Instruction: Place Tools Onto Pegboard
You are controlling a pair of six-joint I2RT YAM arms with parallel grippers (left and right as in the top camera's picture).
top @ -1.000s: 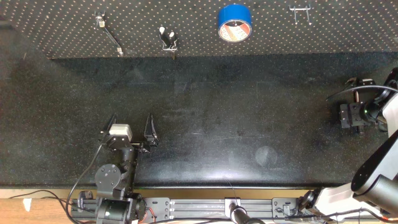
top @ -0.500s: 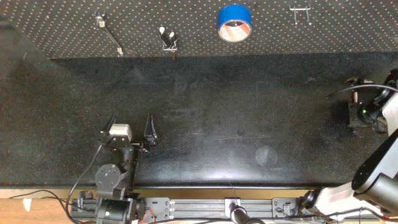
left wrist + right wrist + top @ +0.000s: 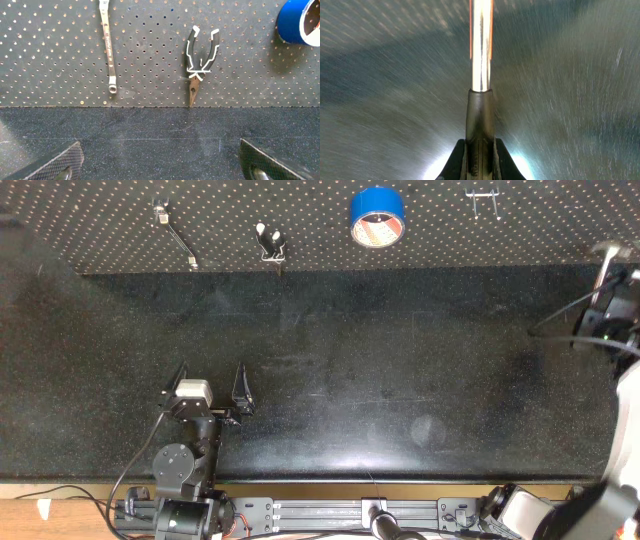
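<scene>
A: What's changed on the right side?

B: A sec ago the right gripper sat low at the right end of the table. Now it's swung up the top view to the far right edge, level w/ the foot of the pegboard. It's clamped on the tool.

A: So that's the carry?

B: I'd say so, transport to the board and not hung yet. The bare hook looks like the likely target.

A: And the tool itself?

B: Bright metal shaft w/ orange edges, dark collar and grip pinched between the fingers, pointing straight out from the wrist. Prob. a hammer, but the wrist view's streaky, so I can't be sure.

A: Left arm?

B: The left gripper is parked near its base, fingers spread wide, holding nothing.

A: What's on the board already?

B: Wrench, pliers and blue tape roll, all hanging.
</scene>
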